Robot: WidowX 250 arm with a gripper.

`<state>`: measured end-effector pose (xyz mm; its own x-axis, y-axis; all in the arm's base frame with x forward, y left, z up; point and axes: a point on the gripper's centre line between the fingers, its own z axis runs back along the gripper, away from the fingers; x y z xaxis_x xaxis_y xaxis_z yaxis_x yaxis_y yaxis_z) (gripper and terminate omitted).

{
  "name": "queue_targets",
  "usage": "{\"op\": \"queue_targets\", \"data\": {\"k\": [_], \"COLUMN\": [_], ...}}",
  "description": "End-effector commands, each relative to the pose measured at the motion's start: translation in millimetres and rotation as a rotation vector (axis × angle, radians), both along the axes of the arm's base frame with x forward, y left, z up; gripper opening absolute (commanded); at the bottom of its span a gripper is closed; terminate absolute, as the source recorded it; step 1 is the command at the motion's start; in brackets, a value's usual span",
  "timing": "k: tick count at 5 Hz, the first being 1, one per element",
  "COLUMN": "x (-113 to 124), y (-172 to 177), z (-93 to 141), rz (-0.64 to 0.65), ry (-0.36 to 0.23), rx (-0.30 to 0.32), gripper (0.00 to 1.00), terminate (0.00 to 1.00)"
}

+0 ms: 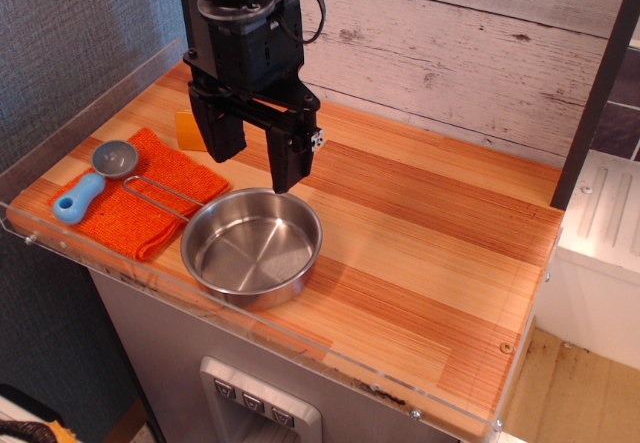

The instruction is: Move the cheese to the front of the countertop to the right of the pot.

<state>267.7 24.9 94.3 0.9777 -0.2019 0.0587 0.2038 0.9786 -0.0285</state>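
The cheese [188, 131] is a small yellow-orange wedge on the countertop [430, 253], at the back left, just behind the orange cloth. My left finger partly hides it. The pot [250, 246] is a shallow shiny steel pan near the front edge, with its wire handle lying over the cloth. My black gripper [255, 168] hangs open and empty just behind the pot's far rim, to the right of the cheese. Its fingers [287, 163] point down, and nothing sits between them.
An orange woven cloth [150, 198] lies at the front left with a grey scoop with a blue handle [92, 181] on it. A clear acrylic rim [300, 348] edges the front and left. A white plank wall stands behind.
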Motion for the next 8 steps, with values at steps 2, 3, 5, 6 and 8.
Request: {"op": "queue_targets", "data": {"k": [2,3,5,6,8], "x": [22,48,84,85,73], "y": [23,47,108,123,141], "z": [18,34,31,9,-17], "rz": [0.034,0.137,0.239,0.294,0.508], "ry": [-0.077,-0.078,-0.077,-0.029,-0.067], "rx": [-0.047,-0.084,0.000,0.044,0.111], "gripper": [1.00,1.00,1.00,1.00,1.00], "terminate": [0.00,0.00,0.00,0.00,0.00]}}
